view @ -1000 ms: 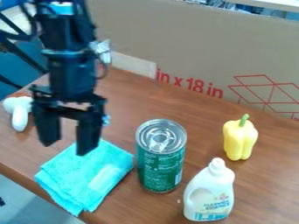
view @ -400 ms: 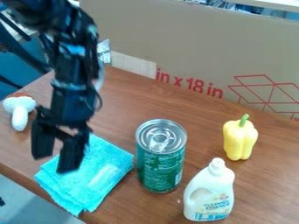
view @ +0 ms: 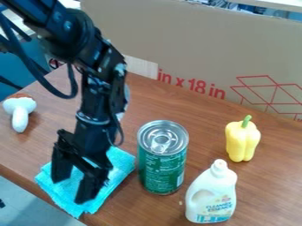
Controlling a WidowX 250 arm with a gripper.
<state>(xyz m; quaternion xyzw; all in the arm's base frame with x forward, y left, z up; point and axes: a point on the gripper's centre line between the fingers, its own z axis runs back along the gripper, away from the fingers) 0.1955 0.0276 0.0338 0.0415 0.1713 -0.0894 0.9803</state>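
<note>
The black gripper (view: 72, 189) hangs low over the folded turquoise cloth (view: 115, 178), its two fingers spread apart with the cloth beneath them. Whether the fingertips touch the cloth I cannot tell. Just right of the cloth stands a green can (view: 163, 170) with a silver top. A white bottle (view: 212, 194) with a handle stands at the lower right, in front of the can. Farther right is a yellow bell pepper (view: 242, 140) with a green stem.
A mushroom-shaped toy (view: 20, 115) with a white stem lies at the left of the wooden table (view: 194, 106). Along the back stands a large cardboard panel (view: 189, 39) with red print. The table's front left edge runs below the cloth.
My gripper has come down and toward the front over the cloth, ending a little farther right than before. Its fingers were apart throughout. The objects have stayed in place.
</note>
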